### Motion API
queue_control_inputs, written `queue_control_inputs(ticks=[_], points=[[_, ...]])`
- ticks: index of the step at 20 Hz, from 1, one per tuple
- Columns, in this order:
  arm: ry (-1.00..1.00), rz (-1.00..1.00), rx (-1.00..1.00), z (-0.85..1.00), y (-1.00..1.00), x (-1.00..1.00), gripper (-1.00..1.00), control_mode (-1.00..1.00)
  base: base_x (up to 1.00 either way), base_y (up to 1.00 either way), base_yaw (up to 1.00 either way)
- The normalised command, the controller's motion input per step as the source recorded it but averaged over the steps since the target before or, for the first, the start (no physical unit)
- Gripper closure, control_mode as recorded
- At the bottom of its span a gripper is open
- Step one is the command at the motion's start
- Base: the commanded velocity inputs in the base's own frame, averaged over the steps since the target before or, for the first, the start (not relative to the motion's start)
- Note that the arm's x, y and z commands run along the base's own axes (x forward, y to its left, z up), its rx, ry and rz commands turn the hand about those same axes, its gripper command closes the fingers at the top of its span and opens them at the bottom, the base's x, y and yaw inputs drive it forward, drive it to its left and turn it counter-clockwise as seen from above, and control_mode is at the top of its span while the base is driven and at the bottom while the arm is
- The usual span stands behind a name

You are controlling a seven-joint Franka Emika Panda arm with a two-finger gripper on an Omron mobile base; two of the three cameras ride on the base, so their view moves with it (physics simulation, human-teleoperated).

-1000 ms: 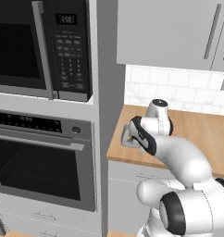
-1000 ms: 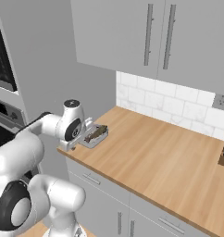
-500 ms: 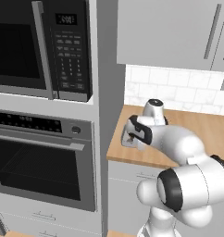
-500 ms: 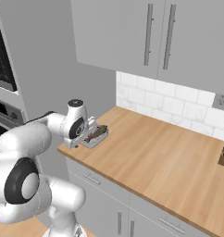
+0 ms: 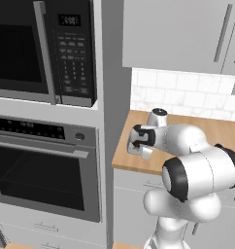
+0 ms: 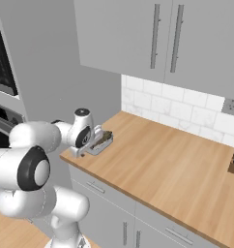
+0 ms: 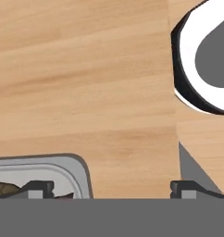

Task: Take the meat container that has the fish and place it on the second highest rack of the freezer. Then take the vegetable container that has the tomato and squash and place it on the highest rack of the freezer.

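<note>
A wooden counter (image 6: 177, 169) runs over grey drawers (image 6: 102, 190) below grey wall cupboards (image 6: 153, 38) and a white tiled wall (image 6: 186, 114) with a socket (image 6: 229, 106), while a tall grey unit holds a microwave (image 5: 44, 51) above an oven (image 5: 41, 170).

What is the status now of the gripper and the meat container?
Gripper open, low over the wooden counter. Meat container on the counter by one finger, not gripped. Nothing in the way.
</note>
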Motion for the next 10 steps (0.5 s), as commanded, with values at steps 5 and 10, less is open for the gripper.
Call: queue_control_inputs(ticks=[5, 10], points=[[0.0, 0.0, 0.0, -0.26, 0.01, 0.17, -1.0, -1.0, 0.0, 0.0, 0.0], [0.0, 0.0, 0.0, -0.19, 0.09, 0.15, -1.0, -1.0, 0.0, 0.0, 0.0]])
